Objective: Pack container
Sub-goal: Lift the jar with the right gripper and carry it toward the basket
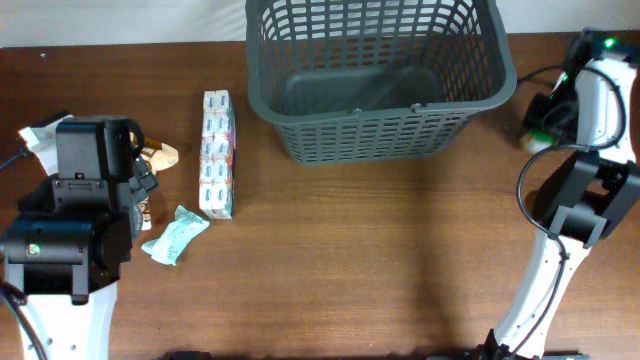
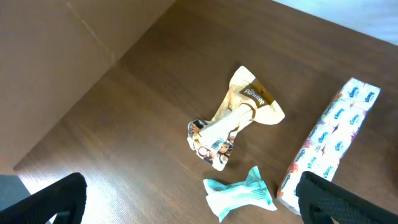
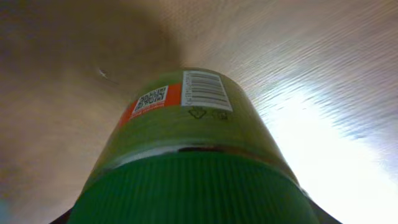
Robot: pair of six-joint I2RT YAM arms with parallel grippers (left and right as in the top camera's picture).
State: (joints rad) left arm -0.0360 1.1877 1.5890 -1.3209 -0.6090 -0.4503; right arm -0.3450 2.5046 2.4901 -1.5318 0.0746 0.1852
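The container [image 1: 380,130] sits upright, mouth up, long axis left-right across the worktop [image 1: 400,260]. The left claw [image 2: 196,199] hangs spread, empty; the right claw [image 1: 540,120] is at the green-lidded jar [image 3: 193,137], grip unclear.

Matt dark grey plastic basket [image 1: 370,135]; brown wood-grain table [image 1: 380,260] with soft sheen; glossy film-wrapped tissue pack [image 1: 217,153]; ribbed green plastic jar lid [image 3: 186,190].

White tubular links and boxy black housings make up the 2 arms: the left arm [image 1: 70,245] ends in a black-fingered left pincer [image 2: 189,190], the right arm [image 1: 600,100] carries a lit green lamp [image 1: 608,43] and looping black cable [image 1: 521,190].
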